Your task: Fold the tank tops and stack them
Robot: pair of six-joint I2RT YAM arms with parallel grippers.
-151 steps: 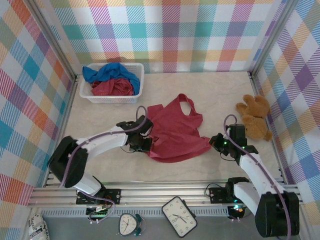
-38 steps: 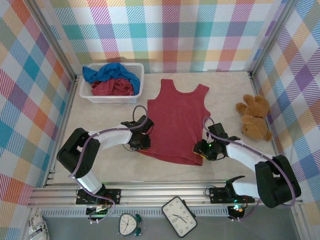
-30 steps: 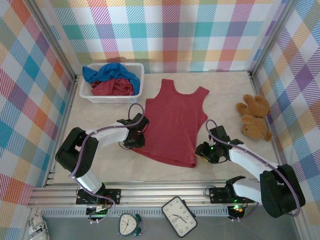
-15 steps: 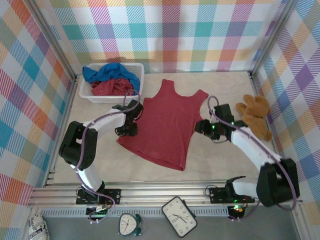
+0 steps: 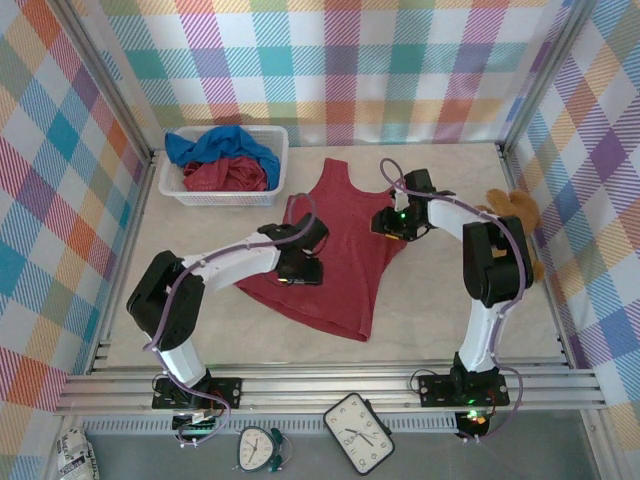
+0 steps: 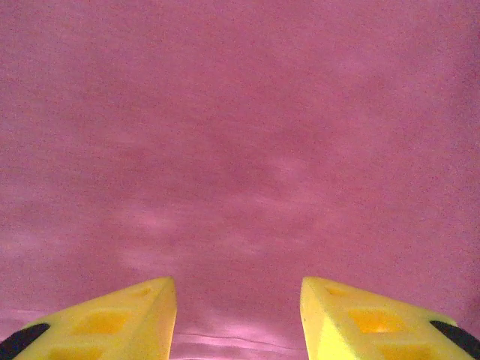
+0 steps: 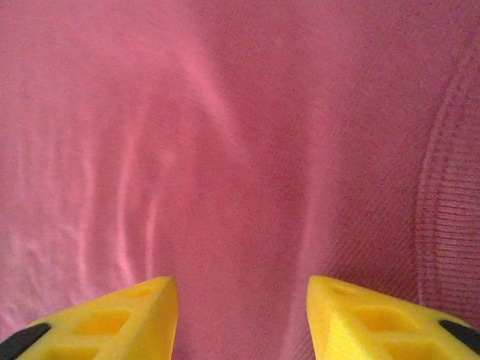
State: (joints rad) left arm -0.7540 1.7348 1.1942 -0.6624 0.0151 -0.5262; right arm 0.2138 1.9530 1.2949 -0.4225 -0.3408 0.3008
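One dark red tank top (image 5: 345, 250) lay spread flat near the middle of the bench (image 5: 450, 310), with its straps toward the far side and its hem toward the near side, skewed a little left. No fold was in it yet. The blue tank top (image 5: 215, 145) and the other dark red tank top (image 5: 225, 175) lay crumpled together in the white mesh basket (image 5: 225, 198) at far left. Judged progress was early: the first top was laid out, folding was not begun, two tops had yet to come out, and nothing was stacked. The left gripper (image 5: 300, 268) hung low over the left-middle of the spread top, and its wrist view showed its yellow fingers apart with nothing between them. The right gripper (image 5: 390, 222) sat at the top's right edge below the armhole, likewise apart and holding nothing. The cloth was a thin, matte, soft knit. It lay nearly smooth under the left gripper and in shallow ripples under the right, where a ribbed band curved past, probably armhole binding. The bench was pale, marbled and hard, and the basket was a rigid plastic lattice. A brown plush teddy bear (image 5: 512, 207) sat at right, clear of the top.
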